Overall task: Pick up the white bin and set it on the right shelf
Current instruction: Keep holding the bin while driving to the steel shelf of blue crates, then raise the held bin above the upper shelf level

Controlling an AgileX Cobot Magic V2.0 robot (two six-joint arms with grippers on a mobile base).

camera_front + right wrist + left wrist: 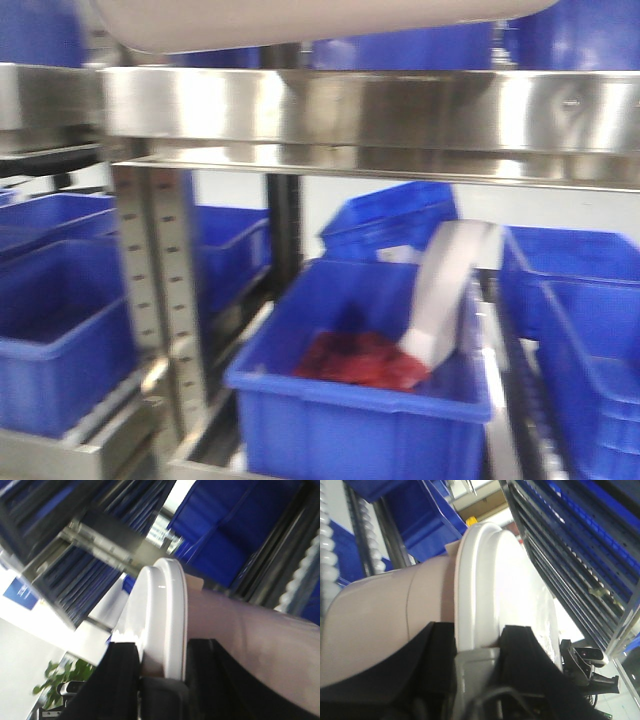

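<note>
The white bin (300, 20) shows only as its pale underside at the top edge of the front view, above the right shelf's shiny steel front rail (400, 110). The grippers themselves are out of that view. In the left wrist view my left gripper (480, 642) is shut on the bin's rim (475, 580), one black finger (440, 655) against the pinkish wall (385, 610) and the other inside the bin. In the right wrist view my right gripper (162, 655) is shut the same way on the opposite rim (167, 605) of the white bin (240, 630).
Below the rail, open blue bins (60, 320) fill the lower shelves. The nearest one (360, 410) holds red material and a curved white piece (445, 290). A perforated steel post (160, 290) stands at left. More blue bins (400, 45) sit behind the rail.
</note>
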